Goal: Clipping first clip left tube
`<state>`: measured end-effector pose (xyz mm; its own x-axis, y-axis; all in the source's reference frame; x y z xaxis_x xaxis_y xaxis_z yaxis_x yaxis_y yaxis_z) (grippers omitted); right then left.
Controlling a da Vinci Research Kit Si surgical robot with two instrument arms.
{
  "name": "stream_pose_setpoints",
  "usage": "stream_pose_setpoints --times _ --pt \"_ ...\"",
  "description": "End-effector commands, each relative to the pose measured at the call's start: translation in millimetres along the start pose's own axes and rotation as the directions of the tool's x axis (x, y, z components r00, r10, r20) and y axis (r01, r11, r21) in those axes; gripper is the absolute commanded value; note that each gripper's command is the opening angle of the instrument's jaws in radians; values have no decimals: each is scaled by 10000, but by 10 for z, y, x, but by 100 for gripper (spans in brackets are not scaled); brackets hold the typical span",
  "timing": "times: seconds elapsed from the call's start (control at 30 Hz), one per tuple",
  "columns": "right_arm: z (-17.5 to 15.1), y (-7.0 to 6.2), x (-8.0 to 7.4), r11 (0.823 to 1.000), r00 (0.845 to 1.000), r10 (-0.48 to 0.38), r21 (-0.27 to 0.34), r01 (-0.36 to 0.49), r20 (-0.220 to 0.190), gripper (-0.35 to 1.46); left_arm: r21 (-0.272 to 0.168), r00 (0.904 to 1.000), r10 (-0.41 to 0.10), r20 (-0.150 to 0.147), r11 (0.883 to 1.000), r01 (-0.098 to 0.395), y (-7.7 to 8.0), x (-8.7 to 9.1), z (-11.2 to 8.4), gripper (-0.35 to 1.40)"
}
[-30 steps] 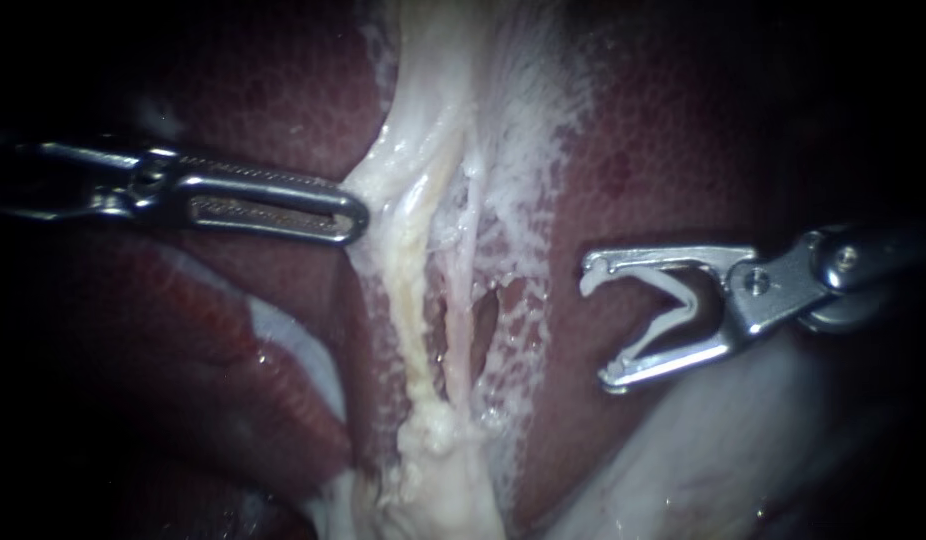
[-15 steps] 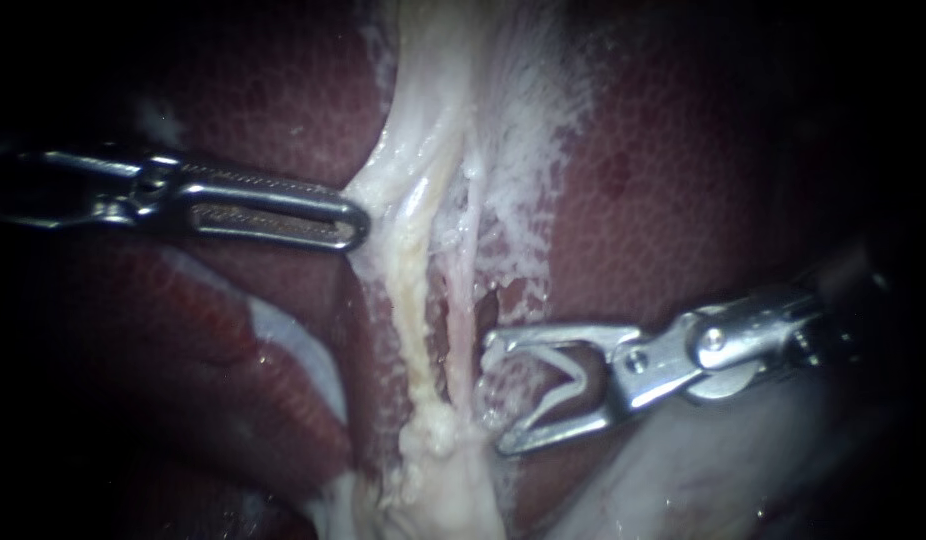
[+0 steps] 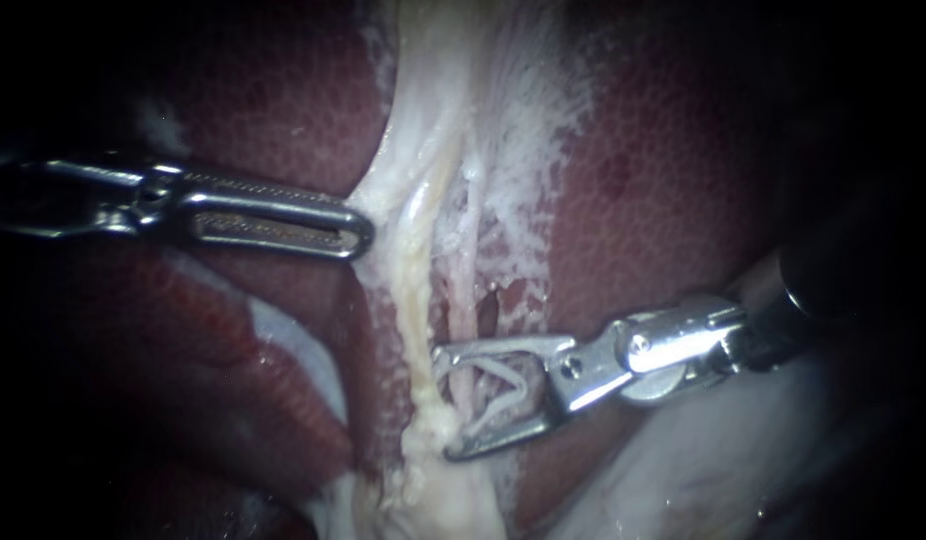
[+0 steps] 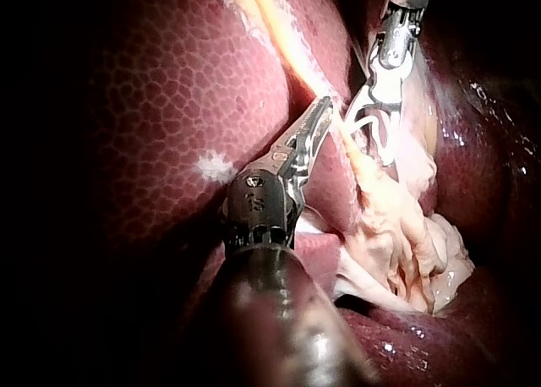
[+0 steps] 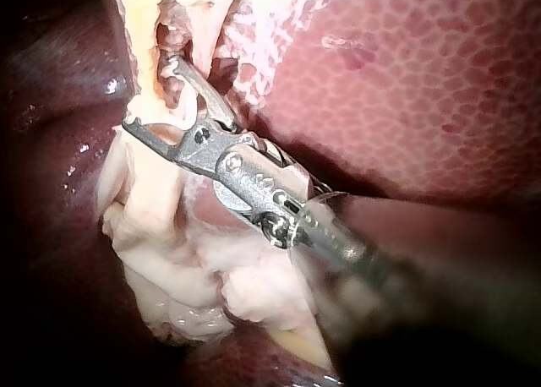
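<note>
pale, whitish tissue [image 3: 423, 120] runs from 12 o'clock down to 6 o'clock in our endoscope view, with dark red mottled liver [image 3: 663, 200] on both sides of it. two thin tubes lie side by side within this band: a yellowish tube [image 3: 415, 300] towards 9 o'clock and a pinkish tube [image 3: 461, 290] just beside it towards 3 o'clock. our left instrument [image 3: 364, 230] comes in from 9 o'clock. its end effector is a long pair of slotted, toothed jaws lying together, pinched at their tip on the edge of the pale tissue, which is tented towards them. the left wrist view shows the same narrow closed jaws with their tip against the pale strand. our right instrument [image 3: 443, 402] comes in from 3 o'clock. its end effector stands wide apart and carries an open white clip [image 3: 513, 383], one leg seated along each jaw. these jaws pass in front of the pinkish tube low in the band, just above the pale lump [image 3: 448, 485] at 6 o'clock where the two tubes meet. the jaw tips reach as far as the yellowish tube and sit right beside it. we cannot tell from the endoscope view whether that tube is inside the clip. in the right wrist view a pale strand passes between the spread jaws ahead of the shaft, and lumpy pale tissue lies under the instrument. the clip is not squeezed shut on anything.
</note>
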<state>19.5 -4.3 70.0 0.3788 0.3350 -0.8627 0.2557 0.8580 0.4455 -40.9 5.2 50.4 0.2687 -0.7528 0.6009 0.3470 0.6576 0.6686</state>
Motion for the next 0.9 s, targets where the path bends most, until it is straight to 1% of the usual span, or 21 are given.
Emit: stream_pose_setpoints --times 0.03,0.23,0.43,0.53,0.9 --pt "2 -1 2 10000 10000 61 1 -61 -9 60 -9 10000 5 4 10000 -5 0 0 1 -35" --pt "16 -3 12 9999 9999 105 40 -105 -9 60 9 10000 7 0 10000 -7 0 1 2 -35" --pt "24 -9 20 9986 9997 231 479 -232 21 59 6 10000 8 1 10000 -8 0 1 3 -35" --pt "27 -11 23 9980 9996 268 579 -268 -2 59 3 10000 10 1 10000 -10 0 1 3 -35" --pt "38 -8 29 9973 9991 423 604 -418 -83 57 -8 10000 18 3 10000 -18 0 3 5 -35"
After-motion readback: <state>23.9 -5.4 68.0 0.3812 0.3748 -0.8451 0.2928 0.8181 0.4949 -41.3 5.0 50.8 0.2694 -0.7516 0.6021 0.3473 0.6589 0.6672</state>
